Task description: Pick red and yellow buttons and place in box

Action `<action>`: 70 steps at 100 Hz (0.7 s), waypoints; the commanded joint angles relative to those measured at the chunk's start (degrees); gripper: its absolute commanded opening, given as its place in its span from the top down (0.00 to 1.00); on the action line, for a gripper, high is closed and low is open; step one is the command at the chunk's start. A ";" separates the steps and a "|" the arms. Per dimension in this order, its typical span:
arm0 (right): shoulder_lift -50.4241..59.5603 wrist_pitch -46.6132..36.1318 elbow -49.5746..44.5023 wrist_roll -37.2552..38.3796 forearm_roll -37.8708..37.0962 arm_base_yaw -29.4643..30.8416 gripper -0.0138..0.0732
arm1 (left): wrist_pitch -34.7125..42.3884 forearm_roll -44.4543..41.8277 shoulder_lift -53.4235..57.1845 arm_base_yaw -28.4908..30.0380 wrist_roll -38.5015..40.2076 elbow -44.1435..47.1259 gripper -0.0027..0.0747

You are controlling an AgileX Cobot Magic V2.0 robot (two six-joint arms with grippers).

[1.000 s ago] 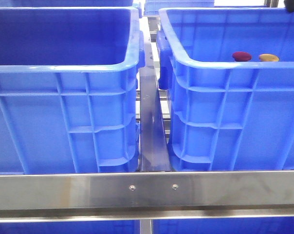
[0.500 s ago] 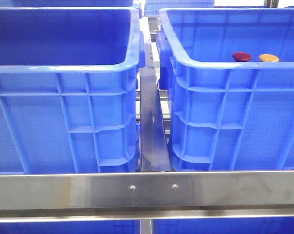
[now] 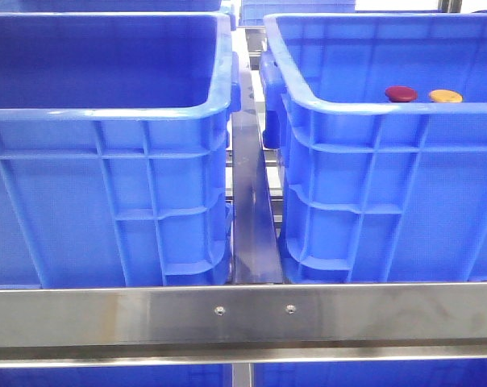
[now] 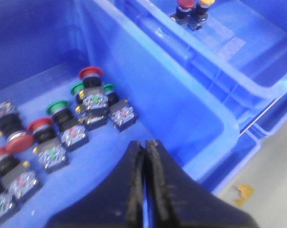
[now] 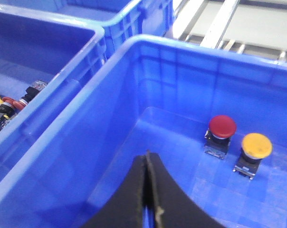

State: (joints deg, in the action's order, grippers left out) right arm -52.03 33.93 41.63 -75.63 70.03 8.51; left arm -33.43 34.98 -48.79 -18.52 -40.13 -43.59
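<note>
Nothing moved since earlier: red button and yellow button half-hidden behind box rim; both claws closed, empty.

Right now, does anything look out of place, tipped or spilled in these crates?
Nothing stands out. The red button and yellow button stand upright side by side on the right crate's floor. The left crate holds a loose heap of buttons. Both grippers, left and right, are shut and empty.
</note>
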 commanded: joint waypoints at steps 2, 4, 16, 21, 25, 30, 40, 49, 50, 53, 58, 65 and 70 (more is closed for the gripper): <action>5.01 -2.22 -1.35 -1.65 3.14 -0.18 0.91 | 5.48 2.07 4.94 0.09 0.57 1.97 0.99; 6.14 -2.47 -2.02 -1.65 3.13 -0.18 0.91 | 5.81 2.07 5.53 0.09 0.57 2.68 0.99; 12.52 -4.56 -6.15 -1.65 3.13 -0.18 0.91 | 6.51 2.07 10.26 0.09 0.57 5.95 0.99; 15.15 -5.29 -7.93 -1.65 3.13 -0.18 0.91 | 6.51 2.07 11.80 0.09 0.57 7.16 0.99; 17.36 -5.46 -9.40 -1.65 3.13 -0.18 0.91 | 6.51 2.07 12.79 0.09 0.57 7.87 0.99; 19.83 -5.61 -11.00 -1.65 3.13 -0.18 0.91 | 6.51 2.07 14.20 0.09 0.57 8.85 0.99; 24.33 -5.56 -14.02 -1.65 3.13 -0.18 0.91 | 6.51 2.07 16.05 0.09 0.57 10.39 0.99; 26.79 -5.75 -15.59 -1.65 3.13 -0.18 0.91 | 6.41 2.07 16.86 0.09 0.57 10.81 0.99; 27.05 -5.75 -15.74 -1.65 3.13 -0.18 0.91 | 6.41 2.07 16.86 0.09 0.57 10.81 0.99; 27.50 -5.75 -15.98 -1.65 3.13 -0.18 0.91 | 6.29 2.07 16.86 0.09 0.57 10.81 0.99; 27.80 -5.50 -16.06 -1.65 3.13 -0.18 0.92 | 6.05 2.07 16.86 0.09 0.57 10.81 0.99; 27.86 -4.66 -16.06 -1.60 3.20 -0.18 0.92 | 6.08 2.07 16.86 0.09 0.57 10.81 0.99; 27.86 -3.83 -16.06 -1.60 3.20 -0.18 0.92 | 6.08 2.07 16.86 0.09 0.57 10.81 0.99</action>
State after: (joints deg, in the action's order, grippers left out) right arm -24.02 30.34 24.24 -76.61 70.71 8.51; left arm -30.56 35.05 -31.94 -18.52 -40.13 -31.20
